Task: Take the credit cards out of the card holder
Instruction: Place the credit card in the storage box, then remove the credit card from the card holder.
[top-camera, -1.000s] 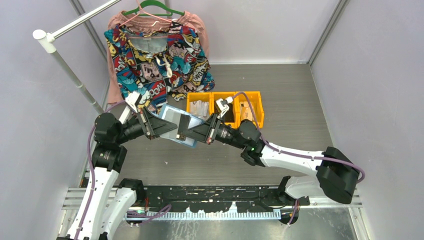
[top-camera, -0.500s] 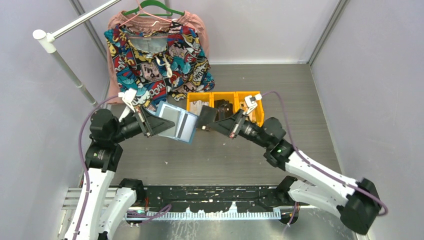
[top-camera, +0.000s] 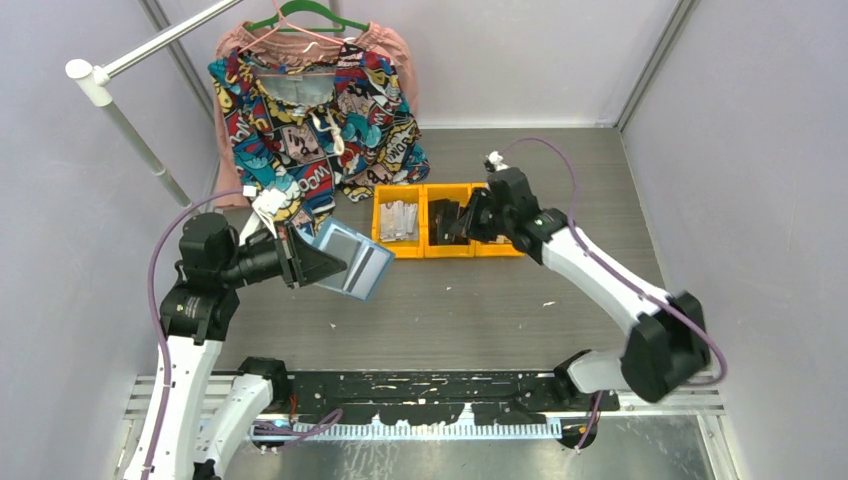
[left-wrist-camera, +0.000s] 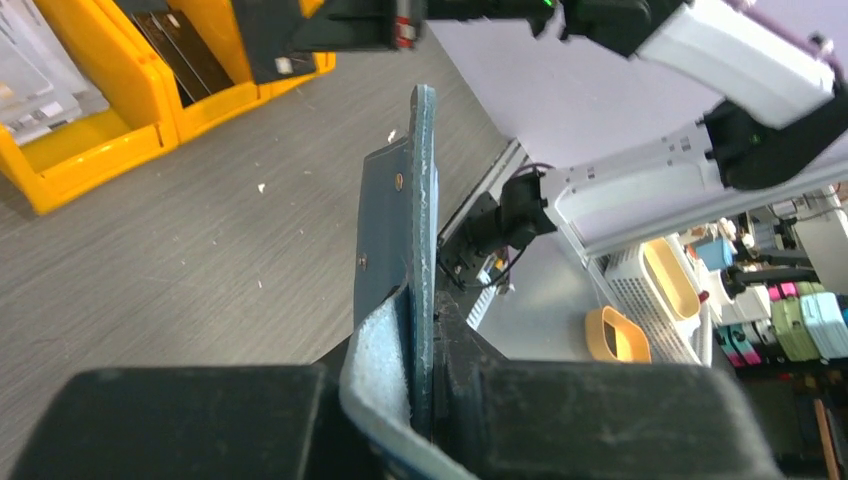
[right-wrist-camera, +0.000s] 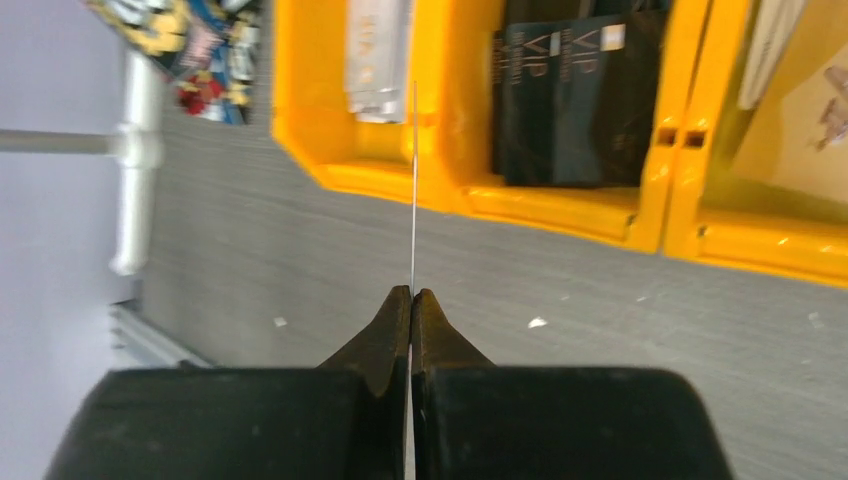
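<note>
Over the bins (right-wrist-camera: 560, 210), right claw (right-wrist-camera: 411, 297) pinching a card (right-wrist-camera: 413, 180)
Jaws shut on its edge, above the bin row in the middle of the table (top-camera: 560, 300); left claw (left-wrist-camera: 420, 345) clamps the holder (left-wrist-camera: 395, 220) aloft near the left edge.

Peeking in from my remote seat: the cell is boxed in by plain lilac-grey walls (top-camera: 90, 200), with metal posts (top-camera: 650, 68) in the back corners. The tabletop (top-camera: 580, 170) is grey wood-grain with a few white crumbs on it. A white rack (top-camera: 148, 158) stands back left, carrying comic-print shorts (top-camera: 320, 130) over a pink garment (top-camera: 392, 42) (green hanger (top-camera: 335, 14)). Three orange bins (top-camera: 400, 250) sit mid-table. The light is soft and even. My left wrist cam catches a blurry yellow tub (left-wrist-camera: 615, 335) beyond the table.
</note>
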